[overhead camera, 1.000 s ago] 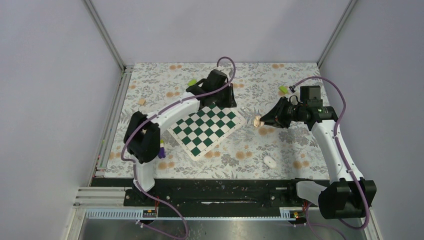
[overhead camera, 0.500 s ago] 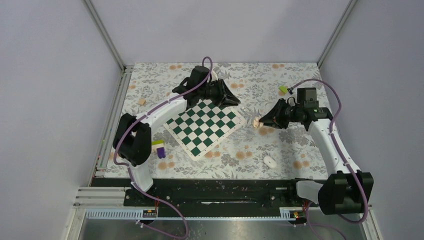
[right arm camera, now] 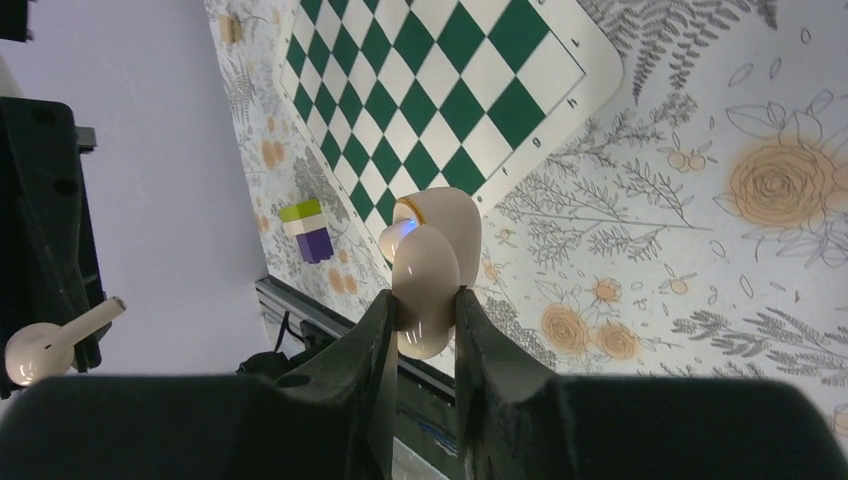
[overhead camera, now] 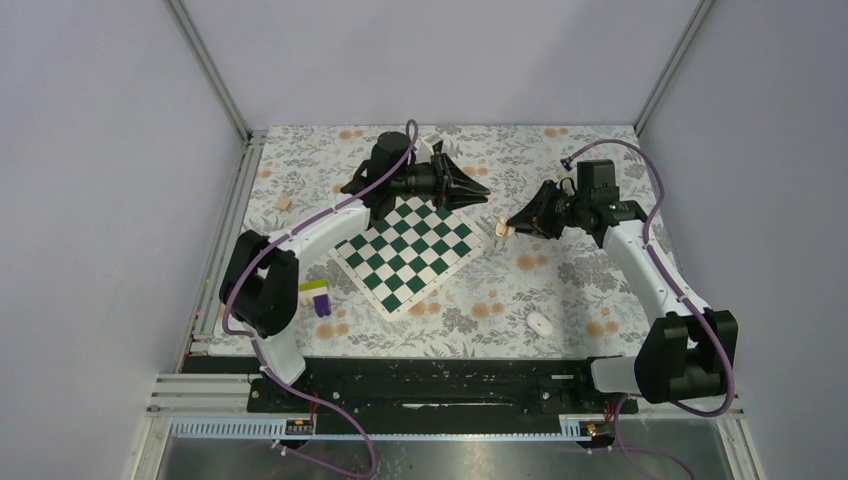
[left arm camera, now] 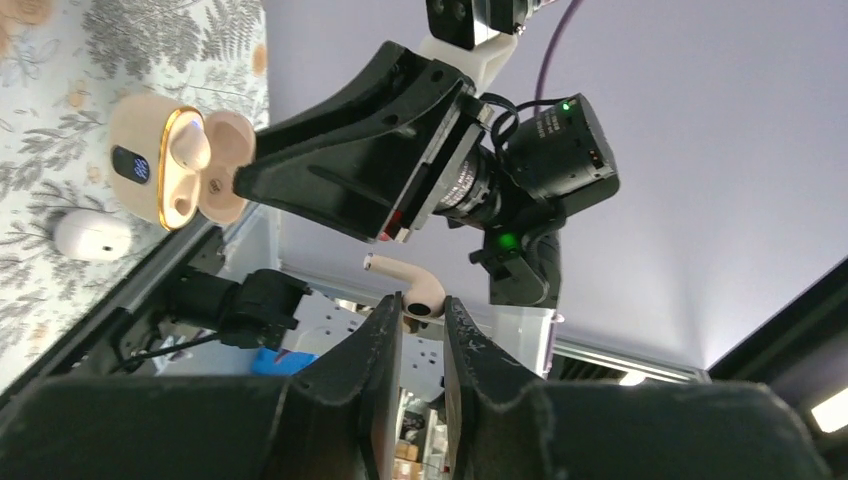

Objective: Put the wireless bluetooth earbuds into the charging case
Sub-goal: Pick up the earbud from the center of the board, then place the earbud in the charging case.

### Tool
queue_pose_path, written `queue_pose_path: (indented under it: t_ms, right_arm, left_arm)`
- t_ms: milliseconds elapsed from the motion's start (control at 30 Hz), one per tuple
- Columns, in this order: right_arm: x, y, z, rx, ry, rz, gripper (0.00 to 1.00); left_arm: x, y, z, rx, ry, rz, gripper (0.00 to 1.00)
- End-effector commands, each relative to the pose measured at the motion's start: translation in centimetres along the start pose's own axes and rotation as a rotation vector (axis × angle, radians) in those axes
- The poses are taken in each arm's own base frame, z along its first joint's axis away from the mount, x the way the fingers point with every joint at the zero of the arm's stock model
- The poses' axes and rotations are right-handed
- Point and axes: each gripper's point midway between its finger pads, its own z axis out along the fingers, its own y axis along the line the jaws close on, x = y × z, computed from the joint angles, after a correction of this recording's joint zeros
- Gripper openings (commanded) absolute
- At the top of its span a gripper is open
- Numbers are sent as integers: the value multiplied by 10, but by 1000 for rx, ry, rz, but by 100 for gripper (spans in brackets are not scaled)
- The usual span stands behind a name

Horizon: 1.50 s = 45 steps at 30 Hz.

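My left gripper (overhead camera: 478,197) (left arm camera: 422,300) is shut on a pale earbud (left arm camera: 412,284), pinching its bulb end with the stem sticking out to the left. It holds it in the air beyond the chessboard's far right corner. My right gripper (overhead camera: 512,224) (right arm camera: 425,300) is shut on the beige charging case (right arm camera: 428,262), which is open, lid back, with a lit blue display. In the left wrist view the case (left arm camera: 180,165) faces the earbud, a short gap apart. The earbud also shows in the right wrist view (right arm camera: 55,342). A white oval piece (overhead camera: 540,323) lies on the cloth near the front.
A green-and-white chessboard (overhead camera: 410,250) lies in the middle of the flowered cloth. A green and purple block (overhead camera: 316,297) stands left of it. A small tan block (overhead camera: 284,203) lies at the far left. Grey walls enclose three sides.
My left gripper has risen and turned toward the case. My right gripper has moved left and farther back with the case, so the two tips are now close.
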Motion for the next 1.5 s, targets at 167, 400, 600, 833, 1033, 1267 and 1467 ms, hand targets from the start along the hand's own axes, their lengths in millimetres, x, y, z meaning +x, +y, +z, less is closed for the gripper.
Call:
queue_pose_path:
  t_ms: [167,400,600,833,1033,1267,1467]
  right_arm:
    - [-26,39,0,-155,-111,-52,0]
    - [-30,58,-6,-242,-125,-66,0]
    - [-28,63,-11,-240,-125,-73,0]
    - [-29,69,-16,-251,-131,-78,0]
    - [-29,68,-11,-256,-115,-57,0]
    - [-33,75,-14,-284,-132,-57,0]
    - [-32,78,-17,-293,-128,-57,0]
  left_arm:
    - [13,-47,-20,146,5,-18,4]
    - [11,-43,-20,171,-7,-67,4]
    - [8,-32,-18,156,-9,-88,4]
    - [2,-23,-12,173,-8,-105,4]
    - [1,-17,-7,194,19,-112,2]
    - [3,-2,0,168,36,-137,2]
    - [1,4,2,157,31,-139,2]
